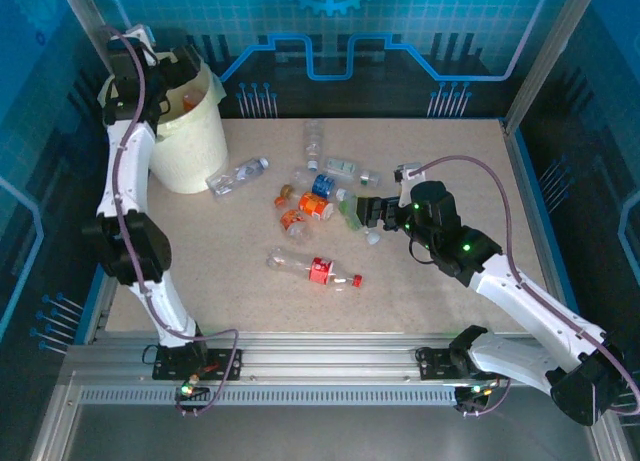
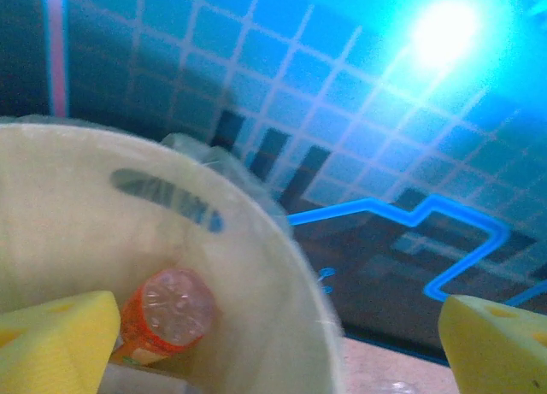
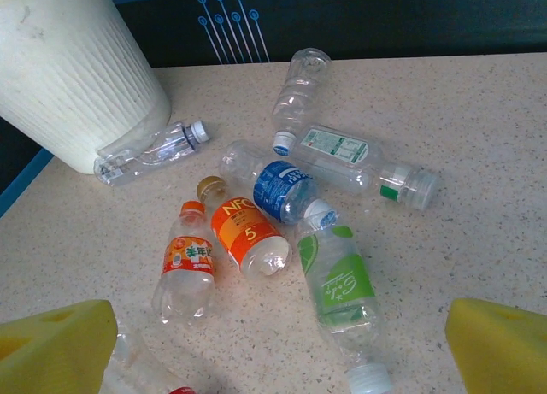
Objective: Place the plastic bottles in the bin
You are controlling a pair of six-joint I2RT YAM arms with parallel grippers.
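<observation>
Bottles (image 1: 320, 196) are lying bunched mid-tabletop (image 1: 460, 181). A green-label bottle (image 3: 338, 279), a blue-label bottle (image 3: 282, 189) and an orange-label bottle (image 3: 248, 236) are touching each other there, with a few clear ones around them. One clear bottle (image 3: 149, 150) is lying right against the foot of the bin (image 3: 77, 78), and a red-label bottle (image 1: 315, 269) is sitting apart, nearer the arms.

I'm seeing my left gripper (image 2: 273, 351) hanging over the bin's mouth, pads spread wide and grasping nothing. An orange-wrapped bottle (image 2: 167, 313) is lying inside the bin below it. My right gripper (image 3: 278, 351) is hovering high above the table at the right side of the bunch, likewise released and empty.
</observation>
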